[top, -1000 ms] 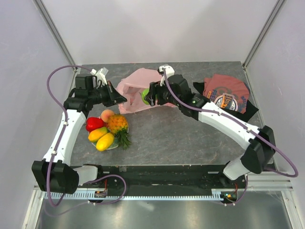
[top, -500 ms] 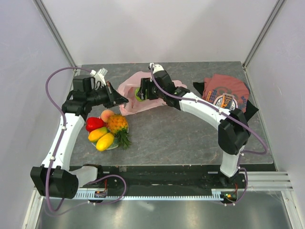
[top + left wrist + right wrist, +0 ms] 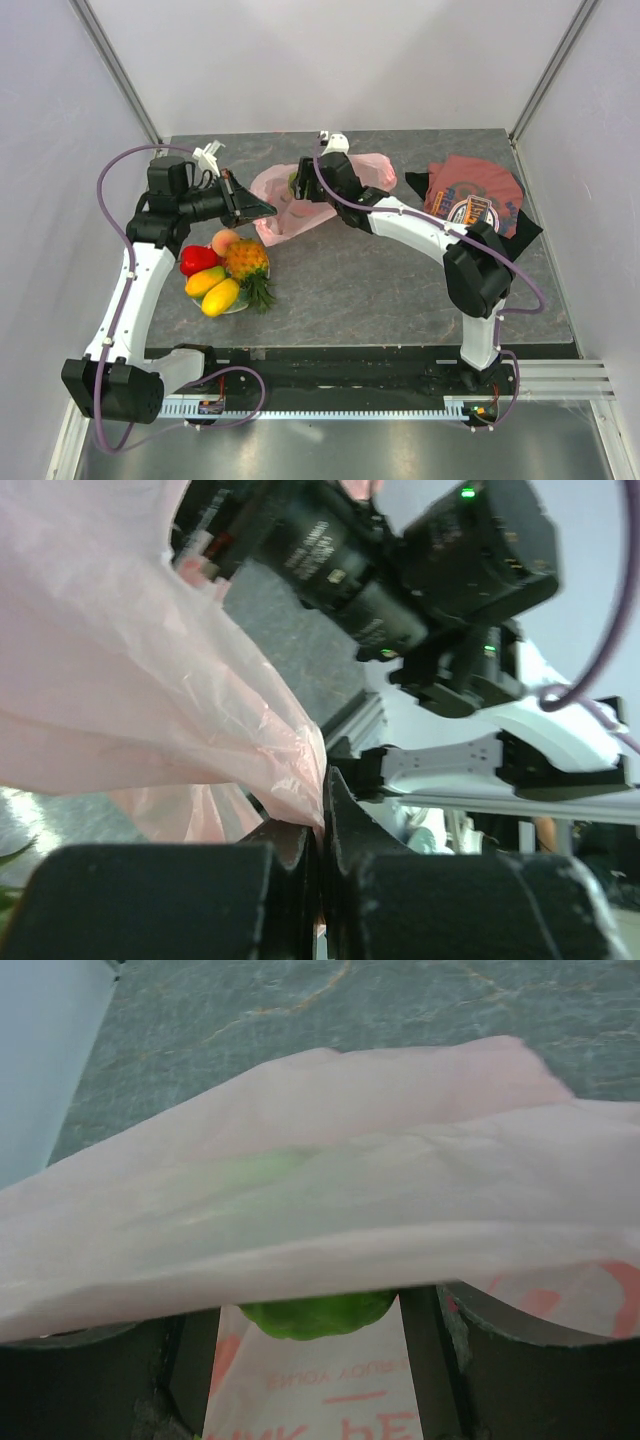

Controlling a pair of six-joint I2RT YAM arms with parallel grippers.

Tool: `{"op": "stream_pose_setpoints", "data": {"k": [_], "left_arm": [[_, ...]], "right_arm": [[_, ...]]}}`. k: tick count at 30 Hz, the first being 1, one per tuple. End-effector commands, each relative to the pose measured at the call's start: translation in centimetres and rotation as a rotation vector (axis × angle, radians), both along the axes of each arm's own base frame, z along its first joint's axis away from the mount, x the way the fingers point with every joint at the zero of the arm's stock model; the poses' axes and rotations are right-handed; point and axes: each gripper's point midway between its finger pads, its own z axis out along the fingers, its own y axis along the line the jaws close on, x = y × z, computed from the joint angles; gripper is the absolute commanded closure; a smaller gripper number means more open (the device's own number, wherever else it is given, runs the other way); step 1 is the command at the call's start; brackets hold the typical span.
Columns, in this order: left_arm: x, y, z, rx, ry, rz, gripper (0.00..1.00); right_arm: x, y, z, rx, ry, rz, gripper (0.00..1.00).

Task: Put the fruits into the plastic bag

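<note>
right hand [image 3: 312,1352] grips green fruit [image 3: 318,1318]; left hand [image 3: 320,825] pinches plastic bag [image 3: 150,680].

a grey, stone-patterned table [image 3: 390,290] sits inside a booth of plain white walls [image 3: 340,60], with slanted aluminium posts [image 3: 114,65] at the back corners. a brushed metal surface [image 3: 350,450] lies past its near edge. light is soft, even.

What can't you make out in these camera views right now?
The green fruit: right wrist view, mostly veiled by the plastic bag; kind unclear.
The right gripper jaws: top view, hidden by its own wrist and the bag.
The T-shirt print: top view, too small to read.
</note>
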Motion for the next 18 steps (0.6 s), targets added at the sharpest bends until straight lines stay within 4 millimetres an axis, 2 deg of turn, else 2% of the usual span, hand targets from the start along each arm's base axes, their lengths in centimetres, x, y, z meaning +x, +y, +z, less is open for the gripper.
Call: {"op": "stream_pose_setpoints", "data": {"k": [1,5,8,11,12,15,18], "left_arm": [[-1.5,-1.3,4.6,-0.142,-0.031,-0.086,0.98],[-1.7,-1.7,6.7,-0.200,-0.057,-0.116,0.98],[-1.7,-1.8,8.4,-0.226,-0.099,-0.132,0.98],[-1.7,-1.9,9.5,-0.239,-0.128,-0.144,0.98],[-1.5,-1.9,9.6,-0.241,-0.135,-0.144,0.98],[-1.1,-1.9,9.7,-0.240,-0.143,-0.142,0.98],[-0.7,-1.7,9.5,-0.237,-0.141,-0.135,0.99]], "right_arm": [[1.3,-1.7,-1.3,-0.061,-0.052,-0.096,0.64],[1.3,-3.1,-3.5,-0.116,-0.023,-0.112,0.63],[1.7,-5.4,-4.8,-0.157,0.000,-0.156,0.63],[2.3,-8.4,-5.7,-0.215,0.014,-0.228,0.62],[2.2,-10.0,-6.7,-0.259,0.050,-0.254,0.63],[2.3,-12.9,-7.3,-0.338,0.073,-0.315,0.63],[2.1,-14.9,-7.7,-0.399,0.086,-0.354,0.62]]}}
